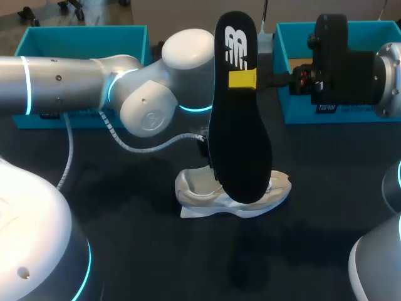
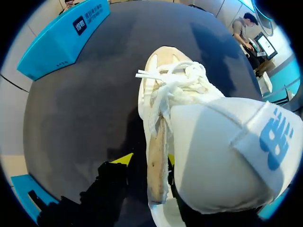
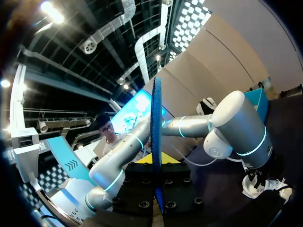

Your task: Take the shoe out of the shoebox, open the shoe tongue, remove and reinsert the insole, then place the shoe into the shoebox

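A white shoe (image 1: 232,195) with loose laces lies on the black table (image 1: 125,238), near the middle. My right gripper (image 1: 243,79) is shut on the black insole (image 1: 239,125) and holds it upright above the shoe, toe end down. In the right wrist view the insole (image 3: 156,113) shows edge-on between the yellow tips of that gripper (image 3: 155,158). My left arm (image 1: 150,94) reaches down behind the insole. In the left wrist view my left gripper (image 2: 147,159) is closing on the side wall of the shoe (image 2: 208,142), one yellow tip on each side. The tongue stands pulled up.
Two teal boxes stand along the back of the table, one at the back left (image 1: 81,44) and one at the back right (image 1: 294,94). The back right box (image 2: 61,40) also shows beyond the shoe in the left wrist view.
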`<state>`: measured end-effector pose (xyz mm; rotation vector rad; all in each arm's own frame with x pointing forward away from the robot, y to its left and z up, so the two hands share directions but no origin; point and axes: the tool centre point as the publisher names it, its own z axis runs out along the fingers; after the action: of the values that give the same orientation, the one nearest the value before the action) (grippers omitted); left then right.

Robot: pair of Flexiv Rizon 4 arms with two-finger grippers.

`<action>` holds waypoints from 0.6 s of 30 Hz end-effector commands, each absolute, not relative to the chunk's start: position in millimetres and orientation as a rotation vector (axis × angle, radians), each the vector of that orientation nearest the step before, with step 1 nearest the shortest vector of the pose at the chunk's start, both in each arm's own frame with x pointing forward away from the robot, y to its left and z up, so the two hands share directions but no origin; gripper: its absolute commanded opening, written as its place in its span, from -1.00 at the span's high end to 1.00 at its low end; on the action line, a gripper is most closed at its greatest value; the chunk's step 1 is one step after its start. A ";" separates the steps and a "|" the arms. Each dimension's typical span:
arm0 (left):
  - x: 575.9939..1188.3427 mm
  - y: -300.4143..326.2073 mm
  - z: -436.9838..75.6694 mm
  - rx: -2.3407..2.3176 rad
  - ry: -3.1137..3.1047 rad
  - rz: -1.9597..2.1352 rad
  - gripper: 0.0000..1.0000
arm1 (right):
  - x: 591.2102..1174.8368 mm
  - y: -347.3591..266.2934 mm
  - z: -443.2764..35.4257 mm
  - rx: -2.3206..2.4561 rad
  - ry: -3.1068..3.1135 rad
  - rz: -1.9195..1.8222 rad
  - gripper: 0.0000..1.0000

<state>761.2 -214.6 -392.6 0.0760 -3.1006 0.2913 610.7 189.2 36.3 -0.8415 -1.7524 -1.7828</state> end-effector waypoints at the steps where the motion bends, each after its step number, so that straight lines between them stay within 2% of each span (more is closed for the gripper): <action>1: 762.2 -216.8 -396.4 0.085 -3.097 0.287 0.60 | 602.3 195.7 38.8 -0.858 -1.747 -1.798 1.00; 2: 762.6 -216.7 -396.4 0.087 -3.095 0.287 0.89 | 602.3 195.7 38.8 -0.858 -1.747 -1.798 1.00; 3: 762.7 -216.7 -396.4 0.088 -3.094 0.286 1.00 | 602.3 195.7 38.8 -0.858 -1.747 -1.798 1.00; 12: 766.8 -215.8 -390.9 0.032 -3.033 0.311 1.00 | 602.3 195.7 38.8 -0.858 -1.747 -1.798 1.00; 18: 770.1 -216.7 -382.6 -0.176 -2.959 0.254 1.00 | 602.3 195.7 38.8 -0.858 -1.747 -1.798 1.00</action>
<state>761.6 -213.4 -389.1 -0.1087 -3.0145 0.2955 610.7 189.2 36.3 -0.8415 -1.7525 -1.7828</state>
